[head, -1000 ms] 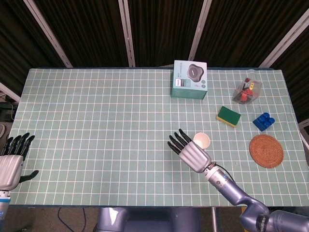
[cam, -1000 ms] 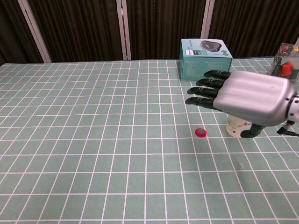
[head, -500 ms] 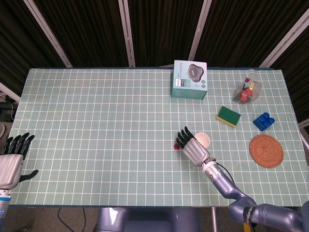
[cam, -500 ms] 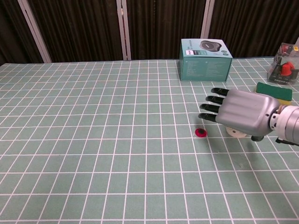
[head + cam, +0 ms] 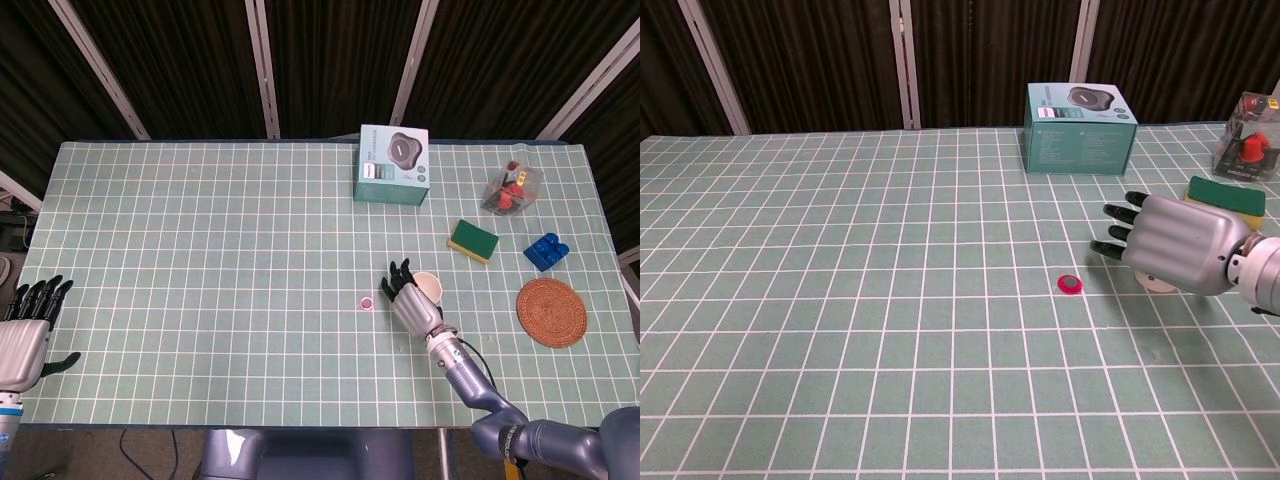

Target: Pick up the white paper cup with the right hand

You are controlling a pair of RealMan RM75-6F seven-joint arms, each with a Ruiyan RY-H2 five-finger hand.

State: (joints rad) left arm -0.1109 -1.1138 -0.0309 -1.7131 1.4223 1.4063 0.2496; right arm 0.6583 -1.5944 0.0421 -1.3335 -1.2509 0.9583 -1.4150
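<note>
The white paper cup [image 5: 429, 287] stands upright on the green checked table, right of centre. In the chest view only its base [image 5: 1156, 284] shows below my right hand [image 5: 1170, 245]. My right hand [image 5: 408, 298] sits low against the cup's left side, back of the hand up. Its dark fingers [image 5: 399, 276] are spread, and they do not plainly wrap the cup. My left hand [image 5: 25, 330] is held above the table's near-left corner, fingers straight and apart, holding nothing.
A small red disc [image 5: 367, 302] lies just left of the right hand. A teal box [image 5: 394, 165] stands at the back. A green-yellow sponge [image 5: 472, 241], a blue brick [image 5: 546, 251], a woven coaster [image 5: 551, 312] and a clear container [image 5: 512, 189] lie to the right.
My right hand has come down and shifted right, from over the red disc to against the cup's left side. The cup has shifted slightly right; the left hand has not moved.
</note>
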